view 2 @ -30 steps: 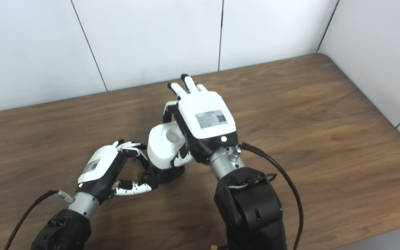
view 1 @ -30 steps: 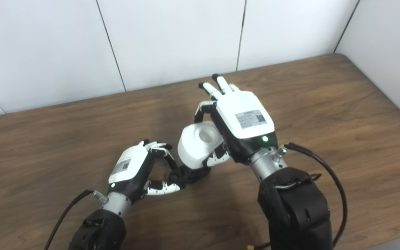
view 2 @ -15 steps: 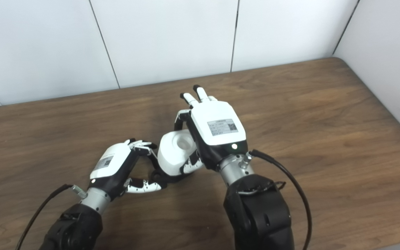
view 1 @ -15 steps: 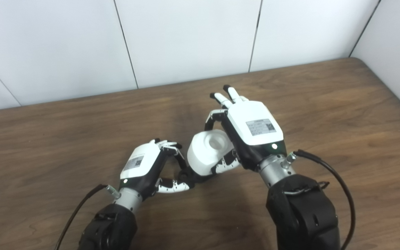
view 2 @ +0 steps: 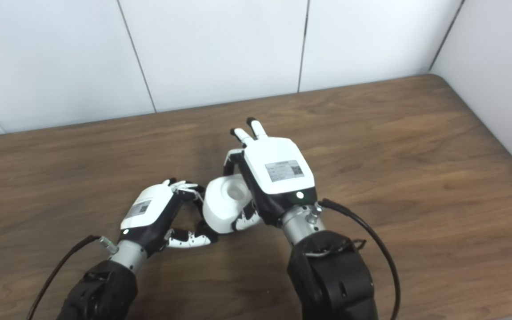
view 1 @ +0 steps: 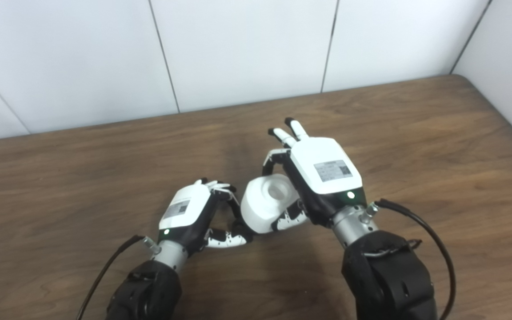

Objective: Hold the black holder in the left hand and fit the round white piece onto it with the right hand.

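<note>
Right hand [view 1: 322,178]: grasping round white piece [view 1: 266,203], at its palm side.
Left hand [view 1: 189,215]: pinching black holder [view 1: 240,228], mostly hidden beneath piece.
Advice: press down squarely, holder steadied against counter [view 1: 416,133].

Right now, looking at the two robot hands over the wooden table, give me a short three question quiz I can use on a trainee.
1. True or false: the right robot hand holds the round white piece.
2. Which colour is the table? A) grey B) brown wood C) green
3. Fill in: the white piece has a round ____ in its top face.

Key:
1. True; its fingers wrap the piece.
2. B.
3. Hollow. The left robot hand is closed beside the piece; the black holder is mostly hidden between them.
</note>
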Available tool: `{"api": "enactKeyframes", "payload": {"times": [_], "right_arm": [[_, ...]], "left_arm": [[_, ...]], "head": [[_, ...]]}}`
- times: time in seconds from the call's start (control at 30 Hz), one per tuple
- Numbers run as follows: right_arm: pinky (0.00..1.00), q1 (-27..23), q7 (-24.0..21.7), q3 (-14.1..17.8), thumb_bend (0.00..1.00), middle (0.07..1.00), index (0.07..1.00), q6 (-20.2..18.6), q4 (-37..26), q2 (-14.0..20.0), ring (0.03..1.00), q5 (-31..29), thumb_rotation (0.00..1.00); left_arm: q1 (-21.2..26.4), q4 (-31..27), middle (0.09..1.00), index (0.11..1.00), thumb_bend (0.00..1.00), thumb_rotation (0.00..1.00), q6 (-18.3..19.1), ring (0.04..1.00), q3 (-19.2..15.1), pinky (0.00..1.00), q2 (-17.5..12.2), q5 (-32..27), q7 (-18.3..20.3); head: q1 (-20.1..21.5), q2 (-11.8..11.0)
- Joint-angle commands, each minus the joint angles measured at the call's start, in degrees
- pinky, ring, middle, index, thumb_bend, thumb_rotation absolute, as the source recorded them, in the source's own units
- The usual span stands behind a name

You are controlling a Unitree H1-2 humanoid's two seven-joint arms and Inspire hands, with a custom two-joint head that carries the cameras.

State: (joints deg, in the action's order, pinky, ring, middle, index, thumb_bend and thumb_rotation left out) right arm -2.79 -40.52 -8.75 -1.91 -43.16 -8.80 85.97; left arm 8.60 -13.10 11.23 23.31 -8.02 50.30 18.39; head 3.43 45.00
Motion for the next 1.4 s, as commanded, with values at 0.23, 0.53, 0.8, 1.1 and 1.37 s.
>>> {"api": "enactKeyframes", "payload": {"times": [0.23,0.53,0.8,1.1,1.37], "right_arm": [[0.82,0.28,1.87,-1.32,0.52,0.923,0.48,0.93,-0.53,-1.25,1.0,-0.6,0.13],[0.85,1.28,4.83,-2.49,0.52,0.922,0.479,0.7,1.81,-0.77,1.0,-0.82,0.13],[0.92,1.94,10.03,-3.15,0.52,0.926,0.48,-0.18,5.4,-0.62,1.0,0.22,0.13],[0.99,2.43,14.86,-2.98,0.52,0.933,0.48,-1.03,9.01,0.69,1.0,0.06,0.13],[0.99,2.71,15.67,-3.15,0.52,0.935,0.48,-1.51,10.02,1.75,1.0,-0.98,0.13]], "left_arm": [[1.16,-3.11,0.832,0.481,0.52,0.05,1.26,0.908,0.59,1.0,1.24,1.42,-0.01],[0.9,-3.06,0.827,0.481,0.52,0.05,1.35,0.897,1.11,0.97,1.68,2.01,-0.43],[0.61,-3.15,0.832,0.481,0.52,0.05,1.81,0.901,1.24,0.99,2.04,2.23,-0.11],[0.25,-3.35,0.829,0.481,0.52,0.05,1.53,0.898,1.42,0.97,2.05,1.89,-0.67],[0.32,-3.61,0.829,0.481,0.52,0.05,2.16,0.901,1.4,0.99,2.51,1.93,-0.64]], "head": [[-0.58,0.0],[-1.19,-0.51],[-1.21,-1.4],[-1.41,-1.52],[-1.37,-0.91]]}}
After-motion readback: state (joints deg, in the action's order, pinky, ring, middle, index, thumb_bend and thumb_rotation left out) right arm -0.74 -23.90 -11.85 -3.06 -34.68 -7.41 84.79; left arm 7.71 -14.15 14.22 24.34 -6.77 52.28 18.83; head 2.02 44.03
